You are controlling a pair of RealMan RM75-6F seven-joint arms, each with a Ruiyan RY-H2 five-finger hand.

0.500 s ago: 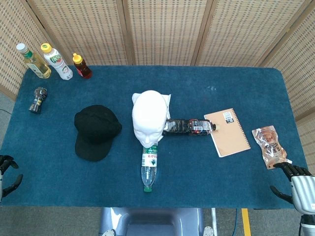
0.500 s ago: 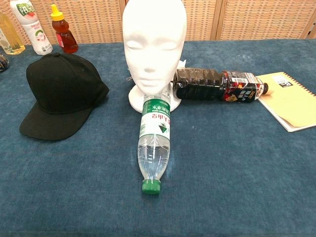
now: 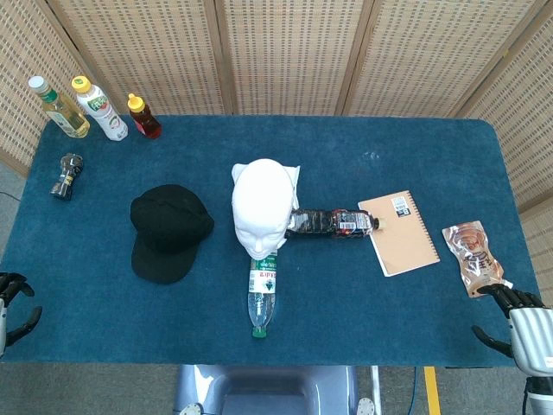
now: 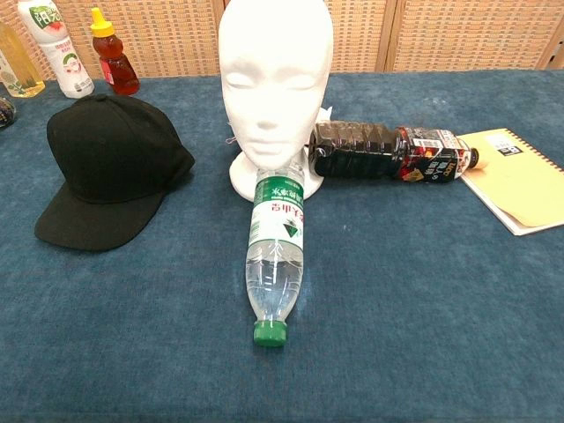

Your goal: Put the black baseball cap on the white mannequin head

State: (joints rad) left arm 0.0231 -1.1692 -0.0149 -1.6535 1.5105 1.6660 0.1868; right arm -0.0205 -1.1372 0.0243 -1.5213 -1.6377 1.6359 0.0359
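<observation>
The left hand (image 3: 10,303) sits at the near left table edge, fingers apart and holding nothing; the right hand (image 3: 518,322) sits at the near right corner, its dark fingers (image 3: 505,296) spread and empty too. Between the two hands, closest to the near edge, a clear water bottle (image 4: 275,256) lies with its green cap toward the robot and its base touching the foot of the white mannequin head (image 4: 275,79), which stands upright. The black baseball cap (image 4: 107,167) rests on the blue table (image 3: 363,294) beyond and inward of the left hand, just left of the mannequin head, apart from it. Ahead of the right hand lie a pouch (image 3: 471,257), a notebook (image 3: 399,232) and a dark bottle (image 4: 388,152) on its side. At the far left corner stand three bottles (image 3: 95,108)
</observation>
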